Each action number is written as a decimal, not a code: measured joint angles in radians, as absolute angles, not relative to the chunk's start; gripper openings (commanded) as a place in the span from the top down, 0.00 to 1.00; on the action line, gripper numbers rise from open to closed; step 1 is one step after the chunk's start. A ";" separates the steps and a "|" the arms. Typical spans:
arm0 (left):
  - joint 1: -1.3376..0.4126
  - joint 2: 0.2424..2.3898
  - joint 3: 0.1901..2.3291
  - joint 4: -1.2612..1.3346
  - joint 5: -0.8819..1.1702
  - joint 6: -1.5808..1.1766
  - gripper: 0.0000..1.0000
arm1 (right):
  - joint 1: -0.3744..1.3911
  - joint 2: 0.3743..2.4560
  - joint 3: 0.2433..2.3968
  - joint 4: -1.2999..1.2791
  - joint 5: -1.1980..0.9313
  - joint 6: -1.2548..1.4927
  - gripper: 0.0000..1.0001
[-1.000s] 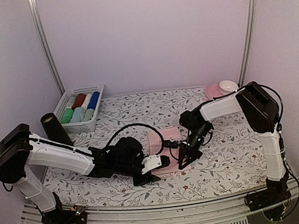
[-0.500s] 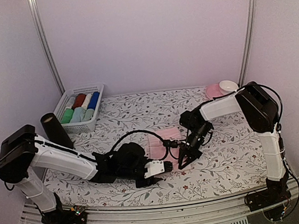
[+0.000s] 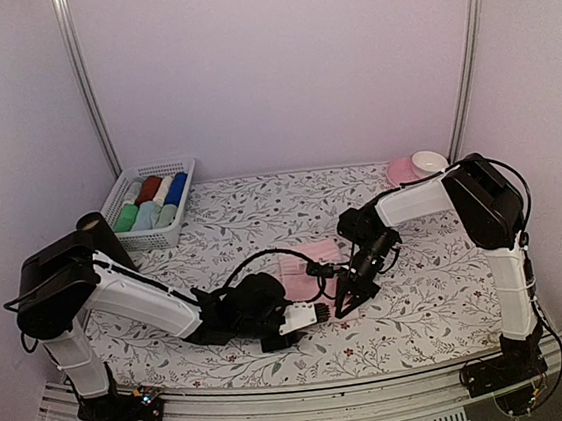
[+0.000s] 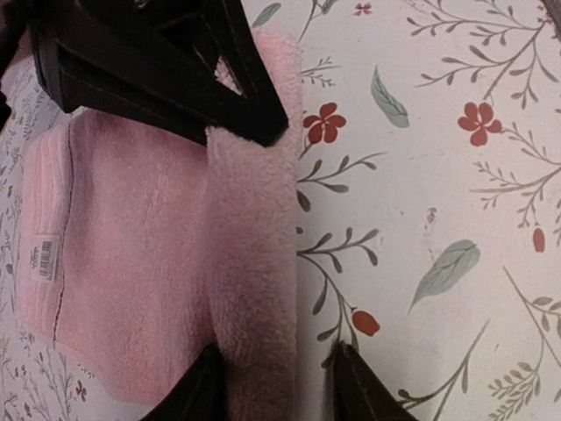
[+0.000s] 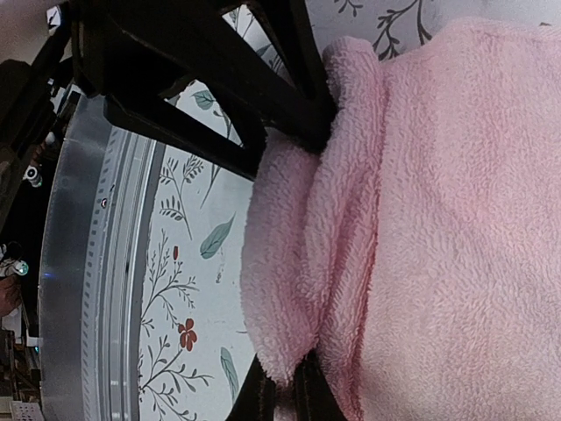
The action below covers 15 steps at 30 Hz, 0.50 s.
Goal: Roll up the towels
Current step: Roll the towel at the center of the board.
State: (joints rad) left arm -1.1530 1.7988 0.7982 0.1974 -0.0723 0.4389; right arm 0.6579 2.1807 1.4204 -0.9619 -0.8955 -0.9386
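The pink towel (image 3: 301, 261) is lying on the floral tablecloth (image 3: 421, 296), well apart from the white basket (image 3: 153, 240), nearer and to its right; its edge farthest from the basket is sitting folded over into a thick lip, apparently the start of the roll; the right gripper (image 5: 282, 386) is pinching that lip tight, probably anchoring it; the left gripper (image 4: 276, 390) is standing spread astride the same lip, not yet squeezing; a small white tag (image 4: 42, 260) is showing print too small to read.

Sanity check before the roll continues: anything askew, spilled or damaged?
Nothing stands out. The pink towel lies flat with one edge rolled over. The right gripper pinches that roll and the open left gripper straddles it. The white basket sits upright.
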 measured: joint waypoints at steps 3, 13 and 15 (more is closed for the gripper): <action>-1.153 1.809 0.807 0.203 -0.104 0.430 0.68 | 0.658 2.181 1.420 -0.962 -0.896 -0.939 0.96; -1.151 1.848 0.863 0.166 -0.147 0.404 1.00 | 0.658 2.180 1.420 -0.969 -0.892 -0.946 0.73; -1.150 1.849 0.879 0.138 -0.135 0.398 1.00 | 0.658 2.165 1.408 -0.963 -0.884 -0.949 0.65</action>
State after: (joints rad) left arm -1.1503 1.8492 0.8795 0.1383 -0.1349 0.3981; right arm 0.6579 2.1651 1.4078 -0.9630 -0.8837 -0.9485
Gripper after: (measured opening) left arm 0.061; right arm 0.254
